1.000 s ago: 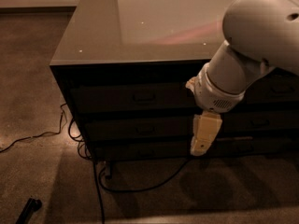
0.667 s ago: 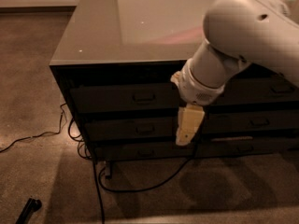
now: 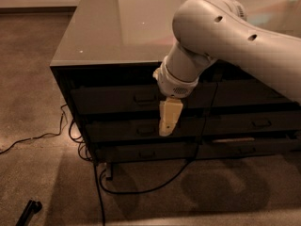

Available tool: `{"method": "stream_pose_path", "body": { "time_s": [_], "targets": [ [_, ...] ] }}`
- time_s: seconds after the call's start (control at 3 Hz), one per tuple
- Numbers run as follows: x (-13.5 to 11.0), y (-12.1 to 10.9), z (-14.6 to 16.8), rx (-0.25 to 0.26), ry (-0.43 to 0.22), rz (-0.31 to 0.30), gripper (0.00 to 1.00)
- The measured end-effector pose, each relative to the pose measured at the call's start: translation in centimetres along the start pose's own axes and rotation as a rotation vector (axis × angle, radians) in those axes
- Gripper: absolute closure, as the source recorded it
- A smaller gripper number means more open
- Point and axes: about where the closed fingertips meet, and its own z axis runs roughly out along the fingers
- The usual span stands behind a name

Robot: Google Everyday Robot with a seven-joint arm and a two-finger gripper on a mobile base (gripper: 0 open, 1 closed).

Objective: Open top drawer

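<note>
Pincer (image 3: 166, 125) and wrist hang from the bulky white arm (image 3: 235, 32) in front of the dark drawer fronts, pointing down at a slight tilt. The pale pincer shows as one solid shape from here, so I cannot tell whether it is released or clenched, and it holds nothing that can be seen. Behind its upper end lies the top drawer (image 3: 108, 99), which looks shut, its flat front in line with the fronts beneath. That drawer's small pull (image 3: 143, 98) sits close beside the pincer toward the left of the view, about level with the pincer's upper end, and apart from it. The pincer's tip hangs before the second drawer (image 3: 113, 131), just right in the view of that drawer's own pull. The third drawer (image 3: 127, 153) is below the tip. The glossy top of the desk (image 3: 108, 27) spreads above and behind the pincer, partly covered by the arm. The neighbouring stack (image 3: 249, 126) lies to the view's right of the pincer. Cables (image 3: 141, 188) trail over the floor (image 3: 37, 173) below it, and a small dark object (image 3: 29, 212) lies well apart, far down toward the left corner.
</note>
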Motion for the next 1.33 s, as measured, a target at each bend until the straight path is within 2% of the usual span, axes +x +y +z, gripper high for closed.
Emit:
{"method": "stream_pose_path", "body": {
  "time_s": [0.33,0.67,1.0,1.33],
  "targets": [
    [-0.3,-2.5,1.7,-0.004,-0.002,-0.035,0.0],
    [-0.4,-4.8,5.1,-0.031,0.079,-0.069,0.0],
    [-0.2,-7.8,10.2,-0.076,0.215,-0.11,0.0],
    [-0.7,-8.0,11.2,-0.083,0.23,-0.134,0.0]
  ]
}}
